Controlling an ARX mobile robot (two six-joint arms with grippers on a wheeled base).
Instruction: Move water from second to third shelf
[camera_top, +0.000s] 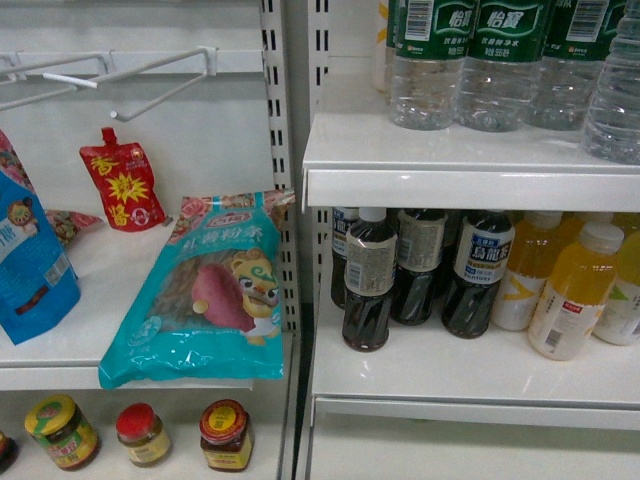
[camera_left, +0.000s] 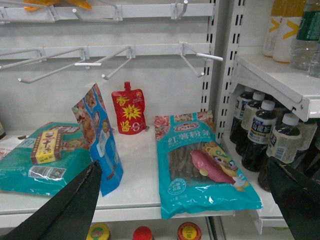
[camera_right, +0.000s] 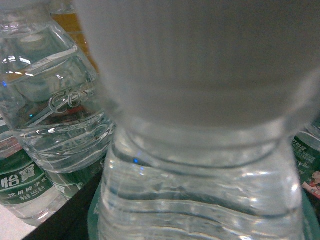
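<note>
Water bottles (camera_top: 510, 60) with green labels are seen on the upper shelf (camera_top: 470, 165) at the upper right of the head view. In the right wrist view, the frame is almost filled by one water bottle (camera_right: 200, 150), its white cap very near the camera. The right gripper is not clearly shown, so its jaws cannot be judged. In the left wrist view, the left gripper (camera_left: 185, 200) is held wide open with nothing between its dark fingers (camera_left: 70, 205), at the bottom of the frame, in front of a teal bag (camera_left: 200, 165).

A teal snack bag (camera_top: 205, 295) lies beside dark drink bottles (camera_top: 420, 275).
</note>
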